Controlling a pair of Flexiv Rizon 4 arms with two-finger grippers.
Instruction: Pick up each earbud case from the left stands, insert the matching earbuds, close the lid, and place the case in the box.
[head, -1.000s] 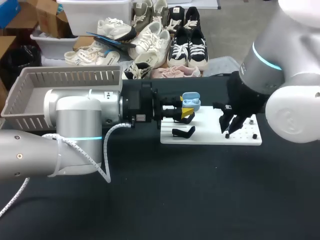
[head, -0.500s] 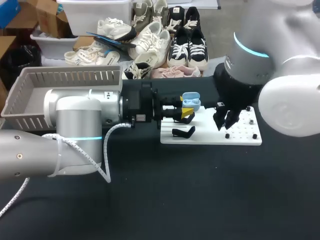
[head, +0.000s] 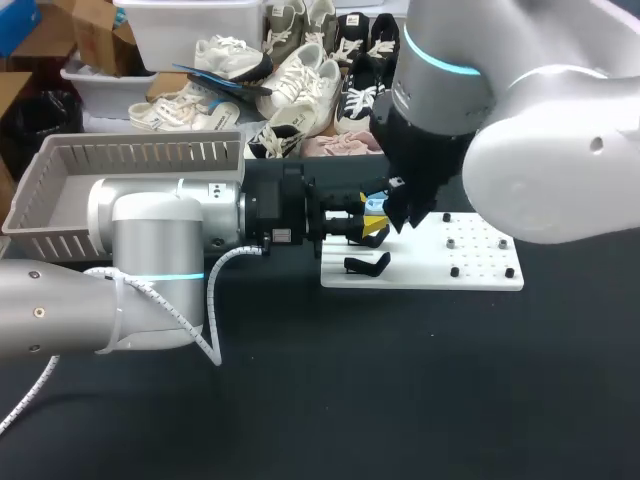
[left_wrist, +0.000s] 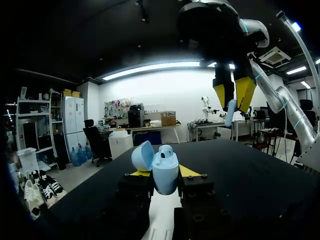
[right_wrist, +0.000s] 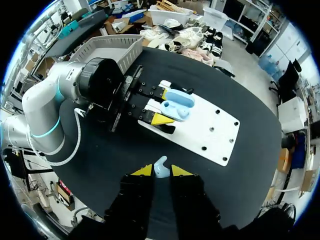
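Black bench (head: 400, 400) carries 2 items directly: white pegboard plate (head: 420, 277) w/ small black pegs (head: 455, 271), approx 1 o'clock from centre; grey slotted box (head: 140, 157) at 10 o'clock corner, well apart. Black stand (head: 367, 264) on plate's 9 o'clock end.

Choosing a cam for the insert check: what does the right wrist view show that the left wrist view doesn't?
Right wrist only: the grey box, the black stand, the left arm, and the open case seen from above. Left wrist only: the right claw seen from the side, higher than the case, the earbud sticking out below its tips. Both: the case, lid open, held in the left claw; the earbud held in the right claw.
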